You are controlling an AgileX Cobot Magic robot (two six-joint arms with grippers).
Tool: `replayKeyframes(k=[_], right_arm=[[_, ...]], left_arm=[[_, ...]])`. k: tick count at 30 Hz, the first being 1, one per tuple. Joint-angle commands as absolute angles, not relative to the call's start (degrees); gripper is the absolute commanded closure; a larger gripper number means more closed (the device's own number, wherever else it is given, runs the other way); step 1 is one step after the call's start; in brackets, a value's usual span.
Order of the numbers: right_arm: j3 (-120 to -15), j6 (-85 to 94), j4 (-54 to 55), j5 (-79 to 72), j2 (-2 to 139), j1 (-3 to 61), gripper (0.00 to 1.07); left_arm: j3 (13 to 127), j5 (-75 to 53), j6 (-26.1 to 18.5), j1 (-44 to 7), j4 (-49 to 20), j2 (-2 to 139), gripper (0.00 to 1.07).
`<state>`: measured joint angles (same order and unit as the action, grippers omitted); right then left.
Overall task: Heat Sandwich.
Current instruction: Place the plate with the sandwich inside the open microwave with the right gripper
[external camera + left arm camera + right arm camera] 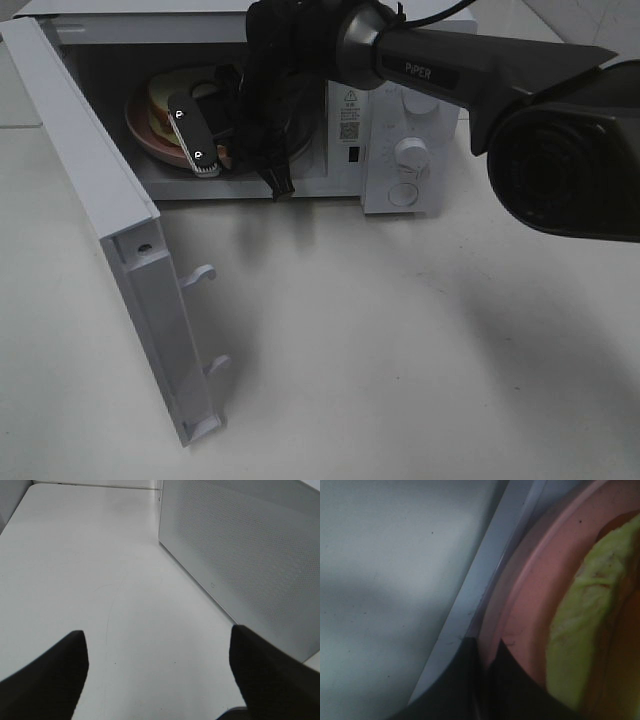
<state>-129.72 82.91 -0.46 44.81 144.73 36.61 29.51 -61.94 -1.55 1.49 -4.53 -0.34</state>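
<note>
The sandwich lies on a round pink plate inside the open white microwave. In the right wrist view its yellowish-green filling shows on the plate. My right gripper reaches into the oven from the right. Its fingers stand close together at the plate's front rim, shut on it. My left gripper is open and empty over bare table, beside a white perforated panel. It does not show in the exterior view.
The microwave door swings open to the front left, its latch hooks sticking out. The control panel with knobs is on the oven's right. My right arm crosses above the oven's front. White table lies in front.
</note>
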Motion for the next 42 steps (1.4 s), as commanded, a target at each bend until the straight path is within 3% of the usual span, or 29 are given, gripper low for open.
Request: replayKeyframes(k=[1,16,24,38,42], right_arm=[[-130.52,82.79,-0.97,41.77,144.61,36.04,1.03],[-130.52,82.79,-0.92,38.85,145.3,36.04,0.94],[-130.52,82.79,-0.74,38.85,145.3,35.7,0.69],[-125.59,81.65,0.0,36.21,142.95,35.35,0.51],[-122.27,81.53,2.75,33.63,141.06,34.78,0.4]], left_arm=[[29.39,-61.25,-1.26,1.32,-4.7,-1.26,0.33],[29.39,-61.25,-1.26,1.32,-4.7,-1.26,0.33],[29.39,-61.25,-1.26,1.32,-4.7,-1.26,0.33],[29.39,-61.25,-1.26,1.32,-4.7,-1.26,0.33],[29.39,-61.25,-1.26,1.32,-4.7,-1.26,0.33]])
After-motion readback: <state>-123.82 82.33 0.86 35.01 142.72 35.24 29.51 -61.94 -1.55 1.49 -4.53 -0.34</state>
